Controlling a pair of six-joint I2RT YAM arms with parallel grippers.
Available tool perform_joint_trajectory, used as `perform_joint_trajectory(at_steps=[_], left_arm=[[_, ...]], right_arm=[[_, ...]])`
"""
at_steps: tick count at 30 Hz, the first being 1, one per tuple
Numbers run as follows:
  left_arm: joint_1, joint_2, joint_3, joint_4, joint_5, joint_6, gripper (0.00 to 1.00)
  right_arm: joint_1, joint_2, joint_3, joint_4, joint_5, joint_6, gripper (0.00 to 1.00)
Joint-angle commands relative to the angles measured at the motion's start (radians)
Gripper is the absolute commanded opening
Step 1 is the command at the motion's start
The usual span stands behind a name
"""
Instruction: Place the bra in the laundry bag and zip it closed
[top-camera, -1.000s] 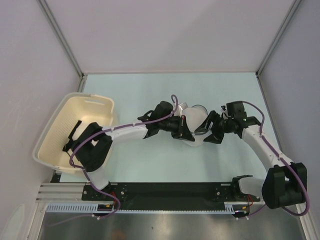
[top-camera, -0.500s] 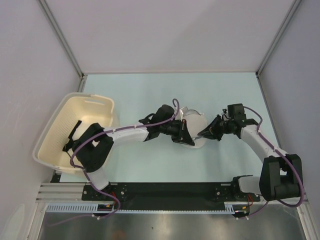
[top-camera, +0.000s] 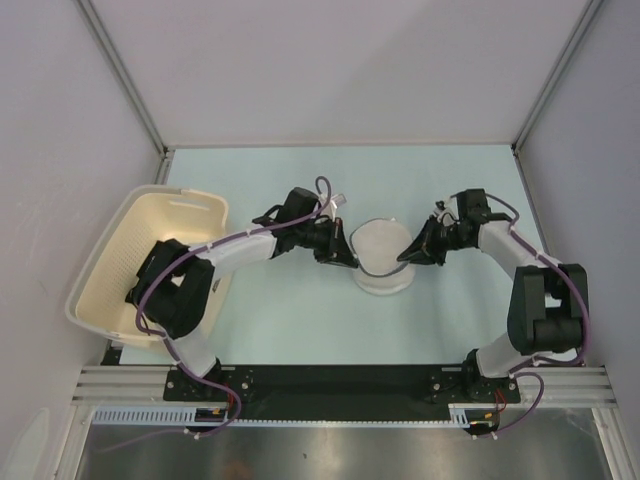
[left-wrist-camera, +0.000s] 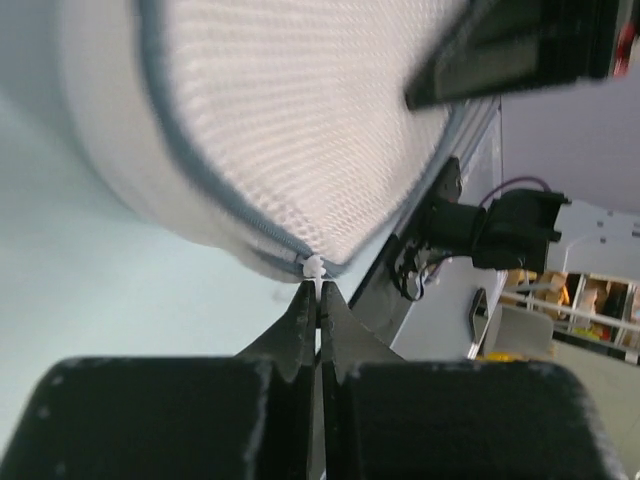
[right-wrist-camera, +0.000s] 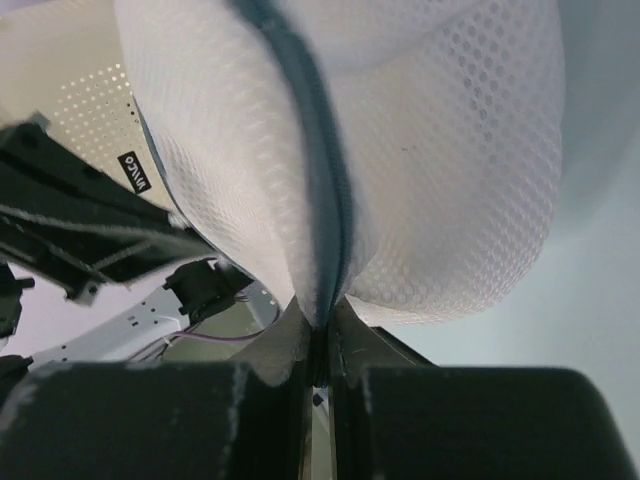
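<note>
The laundry bag (top-camera: 383, 258) is held up mid-table, a round white mesh pouch with a grey zipper round its rim. My left gripper (top-camera: 349, 261) is at its left edge. In the left wrist view this gripper (left-wrist-camera: 318, 288) is shut on the small white zipper pull (left-wrist-camera: 315, 267), with the bag (left-wrist-camera: 300, 120) bulging above. My right gripper (top-camera: 404, 257) is at the bag's right edge. In the right wrist view it (right-wrist-camera: 322, 312) is shut on the zipper seam (right-wrist-camera: 325, 220) of the bag (right-wrist-camera: 460, 150). The bra does not show in any view.
A large cream plastic basket (top-camera: 105, 262) with slotted sides stands at the left table edge, partly under my left arm. Metal frame posts (top-camera: 140, 110) rise at the back corners. Both arms' bases sit on the black rail (top-camera: 330, 382) at the near edge.
My right gripper has shut on the bag's right rim. My left gripper has drawn back to the left with the zipper pull. The bag is now held up between the two grippers.
</note>
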Motion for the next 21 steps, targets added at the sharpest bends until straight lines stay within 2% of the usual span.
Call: perform_joint_trajectory(at_steps=[1,3,4,6,7,9,10,16,18,21], left_arm=[[-0.105,-0.069,-0.013,0.056,0.037,-0.052,0.0],[-0.137,-0.074,-0.054,0.139,0.04,-0.106,0.0],[-0.163,-0.074,-0.064,0.179,0.038,-0.155,0.0],[-0.179,-0.068,-0.088,0.258,0.035,-0.221,0.0],[-0.187,-0.068,-0.103,0.28,0.029,-0.238,0.0],[-0.187,-0.062,-0.108,0.314,0.023,-0.262,0.0],[-0.187,-0.059,-0.102,0.318,0.023,-0.27,0.0],[-0.187,-0.043,-0.094,0.332,0.04,-0.284,0.0],[-0.187,-0.043,-0.101,0.351,0.05,-0.296,0.0],[-0.187,-0.043,-0.104,0.355,0.057,-0.296,0.0]], right_arm=[[0.048,0.114,0.197,-0.024,0.007,-0.079,0.1],[0.073,0.16,0.267,-0.065,0.053,-0.078,0.19],[0.078,0.188,0.318,-0.082,0.077,-0.064,0.34],[0.075,0.193,0.34,-0.137,0.156,-0.049,0.44],[0.07,0.19,0.331,-0.156,0.174,-0.041,0.53],[0.056,0.15,0.293,-0.183,0.19,-0.018,0.64],[0.041,0.127,0.229,-0.179,0.187,-0.01,0.71],[-0.002,-0.109,0.059,-0.197,0.203,0.017,0.87],[0.004,-0.174,0.007,-0.187,0.174,0.057,0.88],[0.042,-0.237,-0.062,-0.084,0.131,0.17,0.87]])
